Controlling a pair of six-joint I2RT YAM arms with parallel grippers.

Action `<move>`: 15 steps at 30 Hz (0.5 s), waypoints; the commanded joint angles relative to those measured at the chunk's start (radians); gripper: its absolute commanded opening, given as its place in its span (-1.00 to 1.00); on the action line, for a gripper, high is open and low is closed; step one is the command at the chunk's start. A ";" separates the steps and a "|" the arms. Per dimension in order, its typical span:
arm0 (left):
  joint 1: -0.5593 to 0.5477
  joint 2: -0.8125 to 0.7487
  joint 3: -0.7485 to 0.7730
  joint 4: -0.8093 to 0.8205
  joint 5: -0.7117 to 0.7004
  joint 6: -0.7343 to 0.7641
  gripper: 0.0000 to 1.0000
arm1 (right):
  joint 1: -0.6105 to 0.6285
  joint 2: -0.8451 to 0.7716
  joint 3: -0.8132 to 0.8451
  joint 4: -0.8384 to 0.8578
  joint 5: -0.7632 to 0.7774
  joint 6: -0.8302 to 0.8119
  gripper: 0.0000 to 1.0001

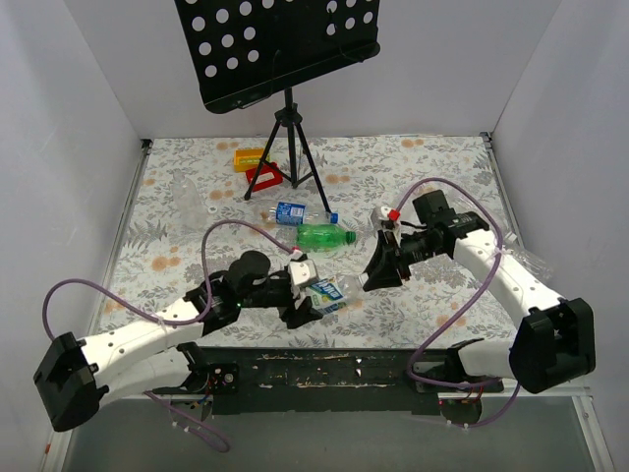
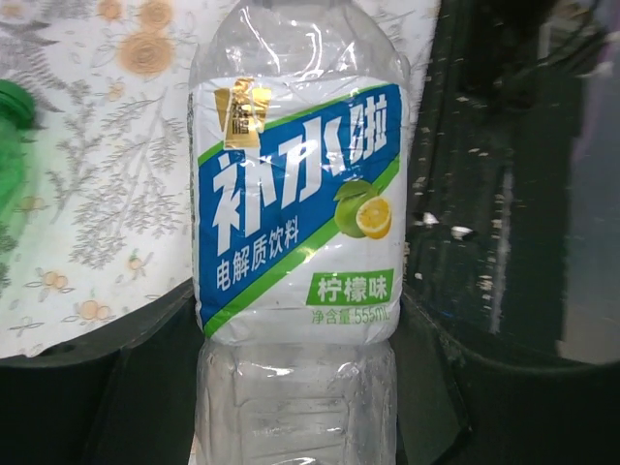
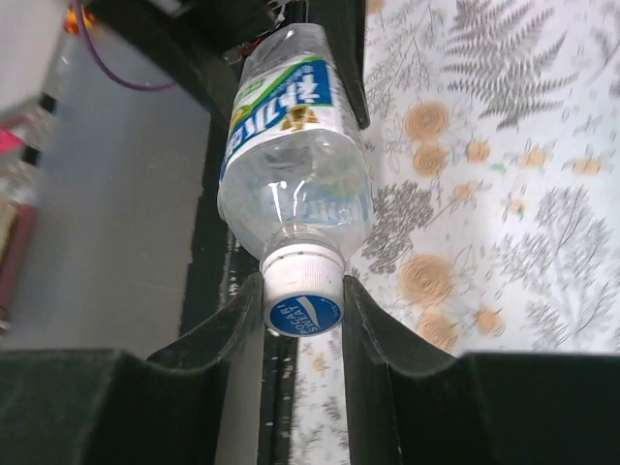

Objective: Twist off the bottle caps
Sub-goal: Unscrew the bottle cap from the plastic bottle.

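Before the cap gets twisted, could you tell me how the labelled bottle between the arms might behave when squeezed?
Likely light: the labelled bottle looks empty. Its thin clear wall looks creased, so it may buckle. The ribbed white cap should resist slipping.

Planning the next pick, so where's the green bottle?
In the top view the green bottle lies on its side mid-table, in front of the small blue-labelled bottle and the tripod.

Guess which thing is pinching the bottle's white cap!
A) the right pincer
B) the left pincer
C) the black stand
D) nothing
A: the right pincer has a finger pressed on each side of the white cap, while the left pincer holds the lemon-drink bottle by its body.
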 commanded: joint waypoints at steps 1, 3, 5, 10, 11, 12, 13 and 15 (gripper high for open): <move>0.202 -0.050 0.014 -0.022 0.465 -0.119 -1.00 | 0.076 -0.022 0.090 -0.388 0.069 -0.762 -0.97; 0.259 -0.011 0.038 -0.048 0.608 -0.136 -0.99 | 0.113 -0.101 0.022 -0.222 0.204 -0.747 -0.97; 0.291 0.045 0.063 -0.091 0.704 -0.120 -0.99 | 0.154 -0.205 -0.062 0.039 0.373 -0.661 -0.97; 0.299 0.104 0.069 -0.119 0.623 -0.054 -1.00 | 0.156 -0.167 -0.001 0.051 0.400 -0.557 -0.97; 0.300 0.098 0.071 -0.119 0.577 -0.044 -1.00 | 0.156 -0.174 -0.013 0.080 0.383 -0.518 -0.97; 0.299 0.089 0.066 -0.119 0.536 -0.028 -1.00 | 0.154 -0.183 -0.025 0.113 0.380 -0.460 -0.97; 0.300 0.078 0.063 -0.119 0.488 -0.009 -1.00 | 0.156 -0.189 -0.036 0.138 0.375 -0.422 -0.94; 0.300 0.052 0.051 -0.116 0.401 0.018 -1.00 | 0.156 -0.201 -0.047 0.164 0.384 -0.357 -0.72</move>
